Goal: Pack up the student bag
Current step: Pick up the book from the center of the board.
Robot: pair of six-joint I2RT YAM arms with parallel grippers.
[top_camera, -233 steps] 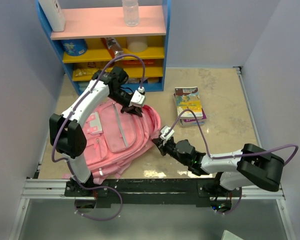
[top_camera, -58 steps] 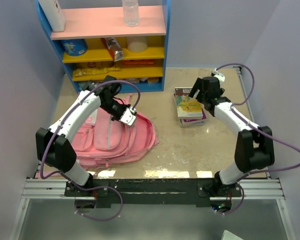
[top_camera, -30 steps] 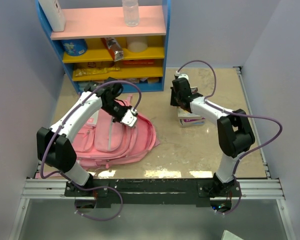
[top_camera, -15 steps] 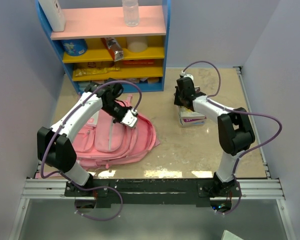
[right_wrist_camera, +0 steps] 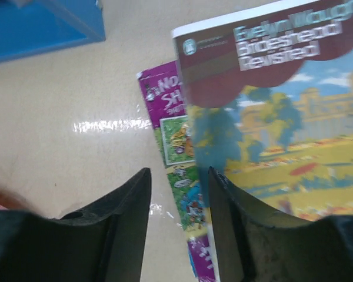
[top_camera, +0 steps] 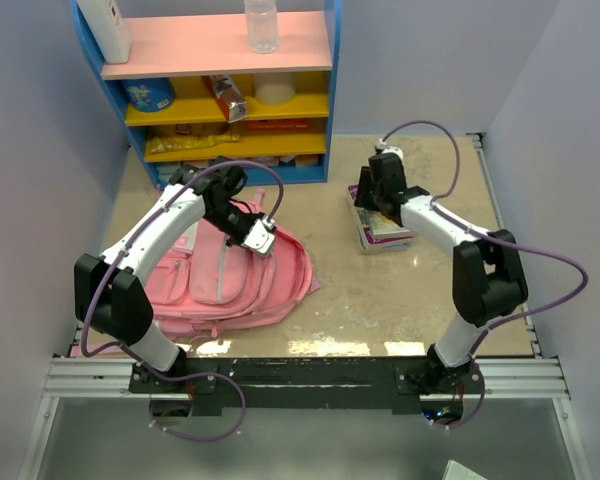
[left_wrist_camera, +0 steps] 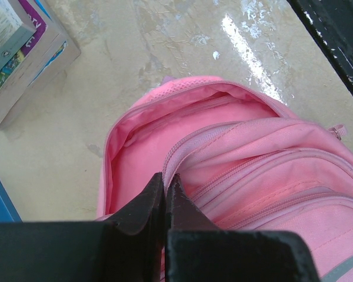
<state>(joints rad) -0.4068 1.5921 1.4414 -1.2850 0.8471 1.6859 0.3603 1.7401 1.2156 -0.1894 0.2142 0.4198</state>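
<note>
The student bag (top_camera: 220,280) is a big pink backpack lying flat at the left of the table, its main compartment (left_wrist_camera: 142,136) unzipped and gaping. My left gripper (top_camera: 261,237) (left_wrist_camera: 165,179) is shut on the zip edge of that opening at the bag's top. My right gripper (top_camera: 372,198) (right_wrist_camera: 177,176) hangs open just over the left edge of a stack of books (top_camera: 388,228). The top book (right_wrist_camera: 270,117) has a maroon-and-yellow cover and rests on a purple one (right_wrist_camera: 176,138). Nothing is held between the right fingers.
A blue shelf unit (top_camera: 220,90) with pink and yellow boards stands at the back, with a bottle (top_camera: 261,22) and snack packs on it. Its blue corner (right_wrist_camera: 41,23) lies close to the books. Walls close in both sides, and a metal rail (top_camera: 300,375) runs along the near edge.
My right gripper has opened from shut and moved from the bag to over the books. The left arm and the bag have shifted a little.
</note>
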